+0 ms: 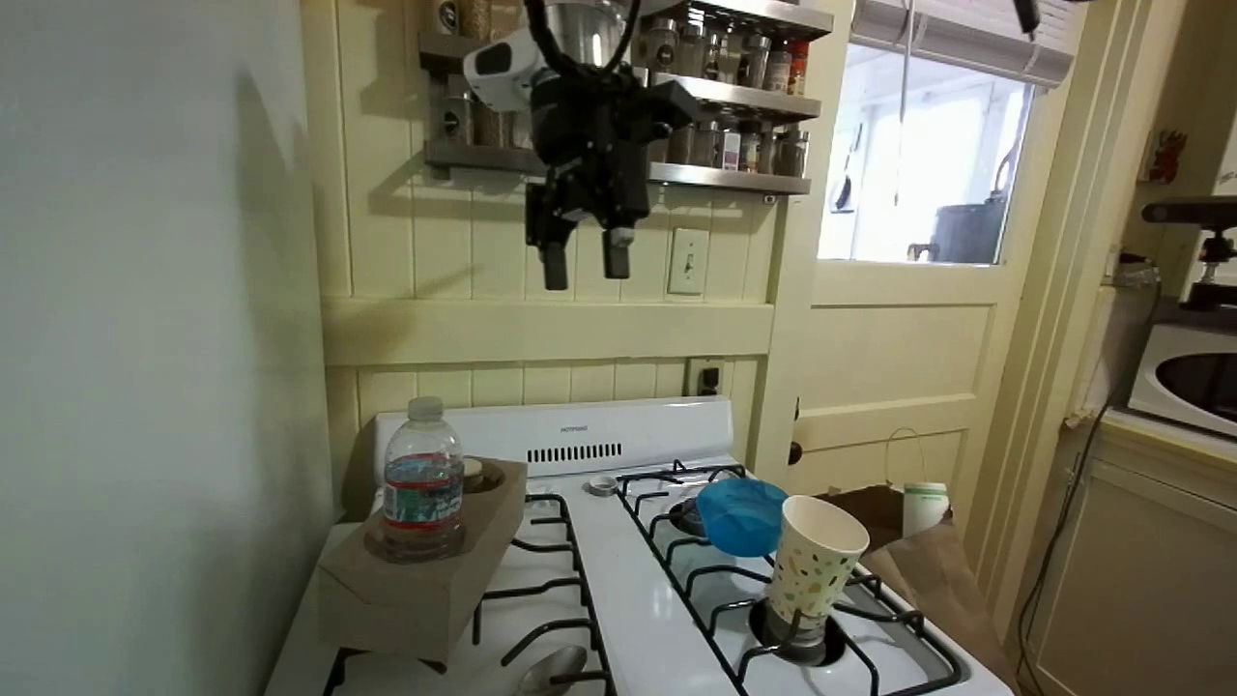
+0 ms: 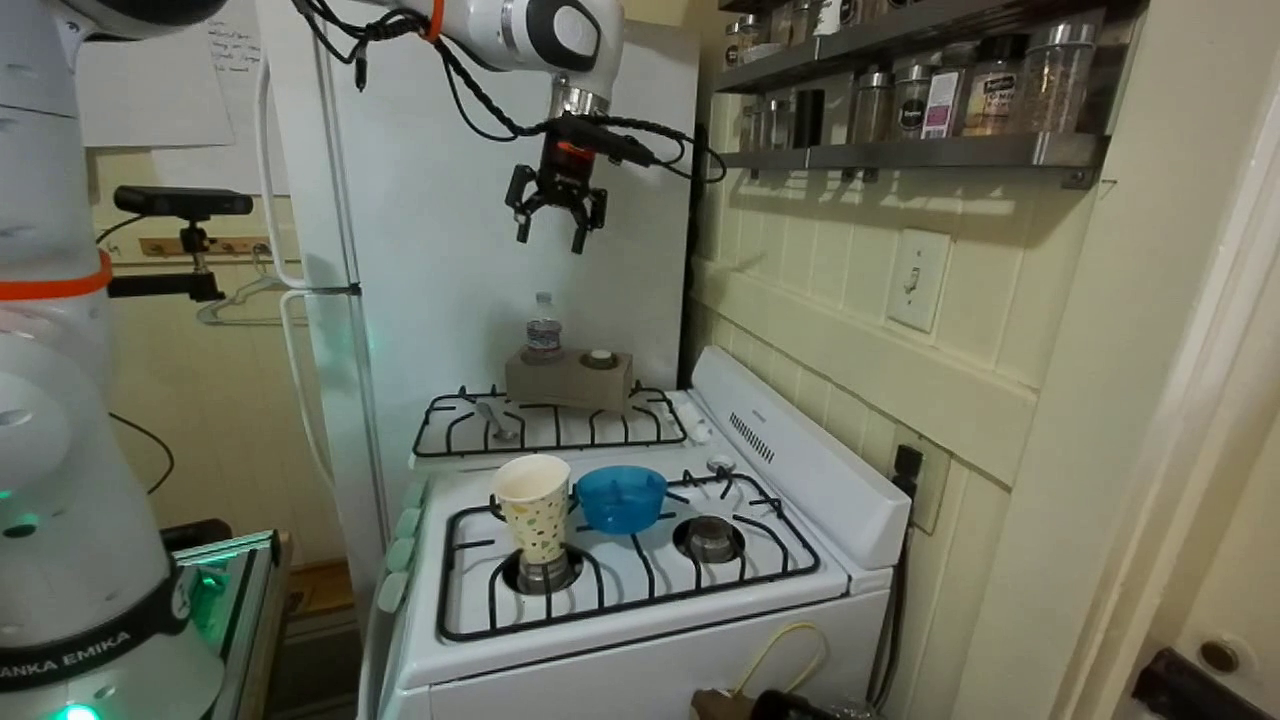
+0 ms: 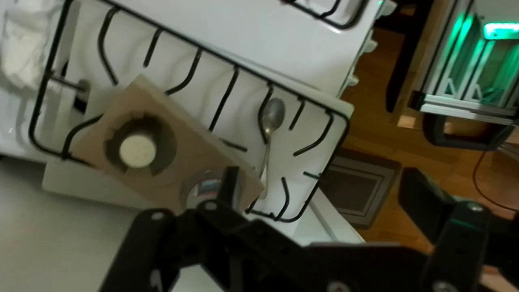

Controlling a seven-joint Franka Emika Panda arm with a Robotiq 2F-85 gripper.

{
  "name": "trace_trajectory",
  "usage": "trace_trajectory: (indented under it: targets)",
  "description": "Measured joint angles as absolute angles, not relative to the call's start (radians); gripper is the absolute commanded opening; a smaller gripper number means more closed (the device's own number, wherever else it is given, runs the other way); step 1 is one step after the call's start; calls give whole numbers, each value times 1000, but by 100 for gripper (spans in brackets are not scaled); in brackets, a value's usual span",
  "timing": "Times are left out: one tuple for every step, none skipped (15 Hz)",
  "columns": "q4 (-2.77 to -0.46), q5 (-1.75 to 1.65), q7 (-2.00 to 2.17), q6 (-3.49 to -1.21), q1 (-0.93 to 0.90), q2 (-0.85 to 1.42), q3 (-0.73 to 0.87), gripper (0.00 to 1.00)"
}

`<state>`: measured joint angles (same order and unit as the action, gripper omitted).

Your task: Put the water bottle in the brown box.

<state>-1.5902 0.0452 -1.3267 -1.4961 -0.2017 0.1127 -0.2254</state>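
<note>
Masking part of the water bottle in the wrist view, the gripper hangs, fingers parted wide.

Window: bright, washed out. Wall: soft shadows. Refrigerator: broad, faint shadow. Stovetop: pale sheen. Wrist view: dim, softly blurred; green light glaring, upper right.
</note>
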Motion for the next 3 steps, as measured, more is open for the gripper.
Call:
trace_trajectory:
  targets:
    - [-1622,45,-1310,-1464,-188,86,-212,100]
    - [-1657,45,-1288,-1432,-175,54,-196,100]
    - [-1690,46,-1261,-1407,-164,21,-183,100]
